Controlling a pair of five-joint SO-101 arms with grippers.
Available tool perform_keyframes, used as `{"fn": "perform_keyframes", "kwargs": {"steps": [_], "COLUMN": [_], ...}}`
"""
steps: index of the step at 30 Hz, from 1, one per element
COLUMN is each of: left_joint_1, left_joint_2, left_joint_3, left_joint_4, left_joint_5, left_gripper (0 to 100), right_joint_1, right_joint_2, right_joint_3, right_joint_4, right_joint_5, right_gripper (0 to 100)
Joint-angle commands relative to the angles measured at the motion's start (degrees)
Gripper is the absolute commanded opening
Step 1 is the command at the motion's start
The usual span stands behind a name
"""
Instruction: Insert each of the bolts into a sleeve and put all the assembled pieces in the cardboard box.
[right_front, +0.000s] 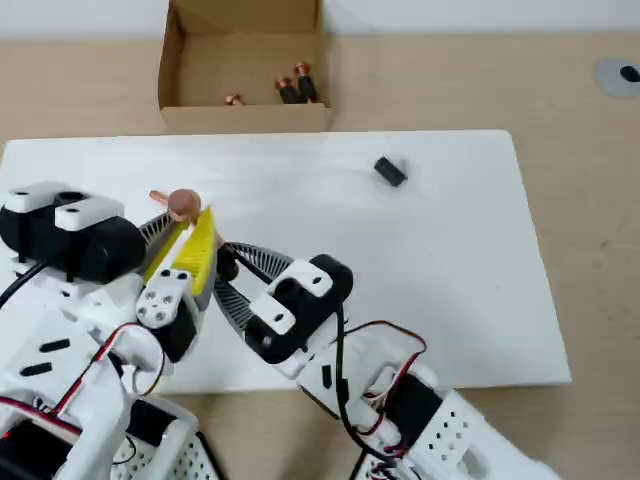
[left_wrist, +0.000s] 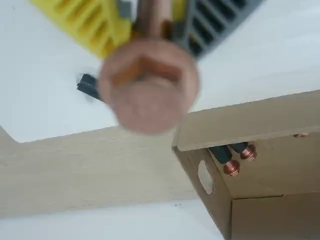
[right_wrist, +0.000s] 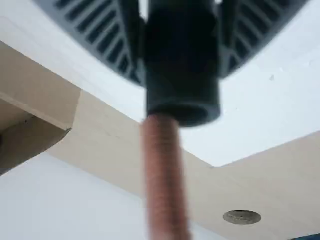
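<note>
High view: squeezing bolt (left_wrist: 148, 87) w/ L claw (left_wrist: 150, 30), sleeve (right_wrist: 182, 95) w/ R claw (right_wrist: 181, 50), pushing together; next prob. dropping into box (right_front: 245, 118).

No readable text, label, number or sign appears on anything in these views.

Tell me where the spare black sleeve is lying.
In the high view the spare sleeve lies alone on the white mat, just right of the cardboard box.
</note>
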Motion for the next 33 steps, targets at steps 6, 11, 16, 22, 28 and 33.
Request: {"fn": "perform_keyframes", "kwargs": {"steps": [6,11,16,22,28,33], "left_joint_1": [0.0,0.0,0.26,0.0,0.26,0.35], "left_joint_2": [0.48,0.57,0.57,0.57,0.57,0.57], "left_joint_3": [-5.1,-4.84,-4.84,-4.84,-2.55,-1.14], "left_joint_4": [1.32,1.49,3.34,4.13,3.96,3.87], "left_joint_5": [-0.7,-0.62,-0.62,-0.7,-0.7,-0.44], "left_gripper": [1,1,1,1,1,1], "right_joint_1": [-0.66,-0.66,-0.66,-0.66,-0.66,-0.66], "right_joint_2": [-1.27,-1.27,-1.27,-1.27,-1.27,-1.27], "right_joint_3": [-0.66,-0.66,-0.66,-0.66,-0.75,-0.75], "right_joint_4": [-1.58,-1.58,-1.58,-1.67,-1.67,-1.67], "right_joint_5": [-0.53,-0.53,-0.53,-0.53,-0.53,-0.53], "right_gripper": [0.9,0.9,0.9,0.9,0.9,0.9]}}
